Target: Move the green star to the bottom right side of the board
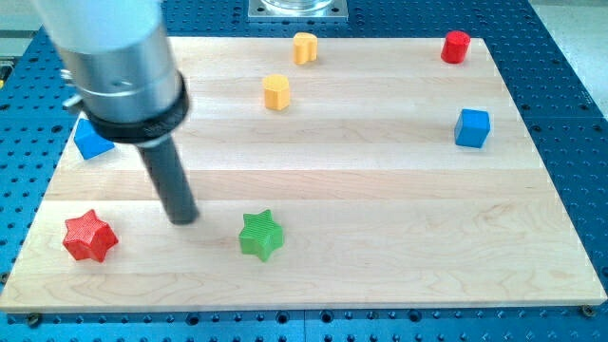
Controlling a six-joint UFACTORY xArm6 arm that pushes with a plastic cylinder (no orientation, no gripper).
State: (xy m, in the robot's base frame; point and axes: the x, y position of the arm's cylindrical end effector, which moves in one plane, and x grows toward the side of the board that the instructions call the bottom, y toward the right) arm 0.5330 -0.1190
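my tip (183,218) just left of green star (261,235) (board (399,247) open rightward).

The arm's grey housing (109,52) runs off the view's top edge and covers part of the blue block (90,141), hiding its shape. The worktop (380,237) is cut at the bottom corners.

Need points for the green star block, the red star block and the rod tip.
green star block (261,235), camera view, centre of its top face
red star block (89,236), camera view, centre of its top face
my tip (183,219), camera view, very end of the dark rod, left of the green star
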